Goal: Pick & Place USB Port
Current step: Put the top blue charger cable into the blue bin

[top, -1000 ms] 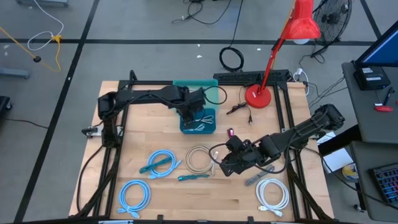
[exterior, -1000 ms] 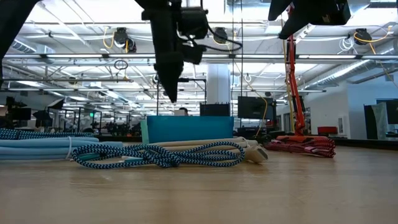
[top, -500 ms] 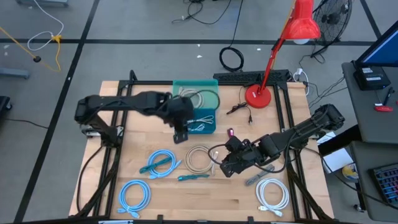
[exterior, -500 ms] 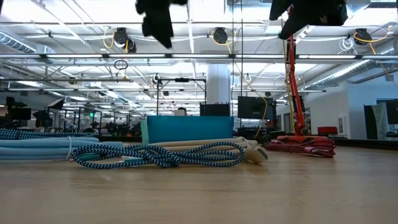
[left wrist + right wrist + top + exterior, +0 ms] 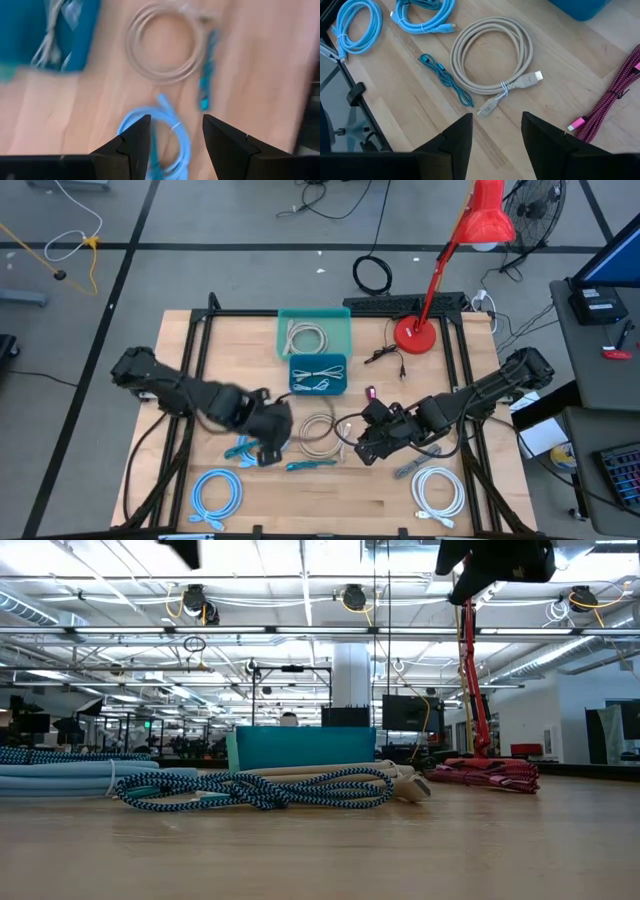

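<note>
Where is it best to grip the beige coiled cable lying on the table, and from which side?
Probably from straight above, across the bundled strands of the beige coiled cable beside its tie: it lies flat, and there the loops are held together, with bare wood on both sides.

- Both arms matte black/dark grey, chunky segmented links, rounded joint housings.
- left gripper: two dark fingers, faceted angular inner faces, plain, unmarked.
- right gripper: same finger pair, dark, bevelled edges.
- Right arm: black cable along the forearm, bulky wrist block.
- Left arm: rounded black shoulder housing, thicker wrist end.
</note>
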